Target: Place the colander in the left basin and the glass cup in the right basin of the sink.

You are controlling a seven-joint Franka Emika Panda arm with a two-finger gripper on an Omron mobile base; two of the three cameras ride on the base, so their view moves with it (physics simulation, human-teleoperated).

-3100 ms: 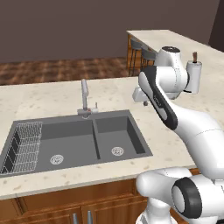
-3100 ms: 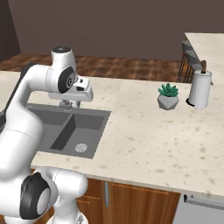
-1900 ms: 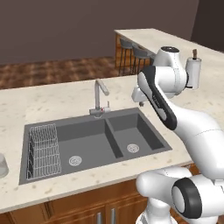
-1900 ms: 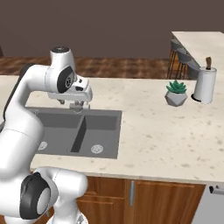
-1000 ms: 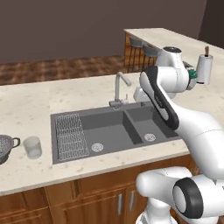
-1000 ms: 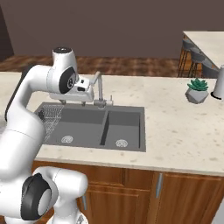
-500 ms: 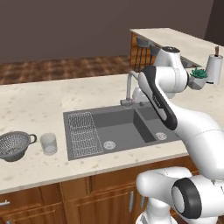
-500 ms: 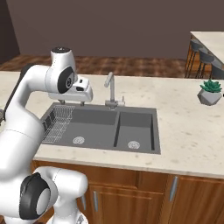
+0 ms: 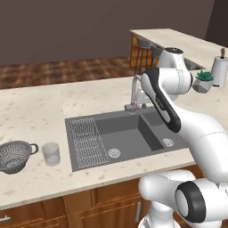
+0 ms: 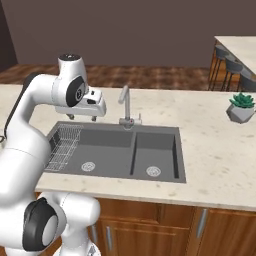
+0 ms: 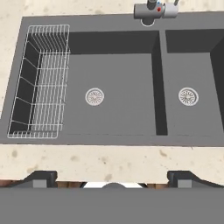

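The colander (image 9: 14, 156) and glass cup (image 9: 51, 153) are sitting side by side on the counter (image 9: 40, 107), beside the sink (image 9: 129, 133).

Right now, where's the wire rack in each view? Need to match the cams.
Left base view: wire rack sits left of centre, at the left end of the left basin.
Right base view: rack sits at middle left, beside the arm.
Hand view: rack fills the left side, upper half.
Shared landmark: the faucet, behind the basin divider in all three.

The arm (image 9: 162, 100) hides part of the right basin (image 9: 161, 129).
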